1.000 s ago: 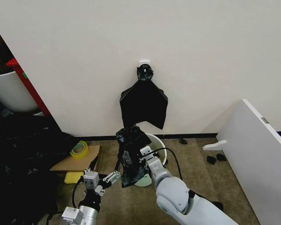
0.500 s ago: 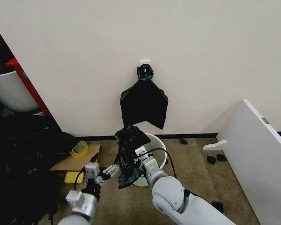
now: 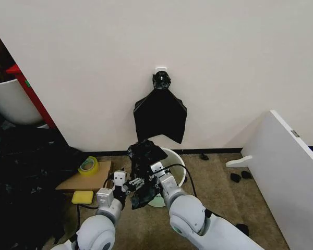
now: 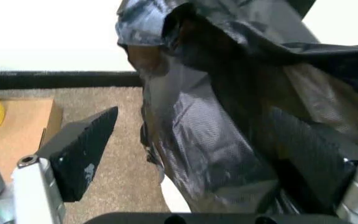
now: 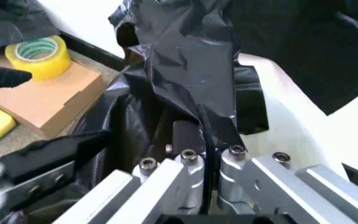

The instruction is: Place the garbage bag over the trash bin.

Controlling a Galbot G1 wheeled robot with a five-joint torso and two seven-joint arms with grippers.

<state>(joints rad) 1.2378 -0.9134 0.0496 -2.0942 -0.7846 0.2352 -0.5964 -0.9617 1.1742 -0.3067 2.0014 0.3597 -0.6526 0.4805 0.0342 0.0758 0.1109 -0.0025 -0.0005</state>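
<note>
Hanging over the trash bin (image 3: 169,177), the garbage bag (image 3: 143,172) is being pinched by the closed right hand (image 3: 152,172) while the spread left hand (image 3: 129,185) is being positioned around its side, apparently to open it.

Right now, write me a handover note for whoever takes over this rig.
Right gripper: shut on the garbage bag, holding it up in front of the trash bin.
Left gripper: open, its fingers on either side of the bag's hanging lower part, not yet closed on it.
Bin: standing on the carpet by the wall, unlined, behind the bag.
Done: bag picked up and raised.
Left: grip with the left, spread the bag's mouth, pull it over the bin's rim.
</note>
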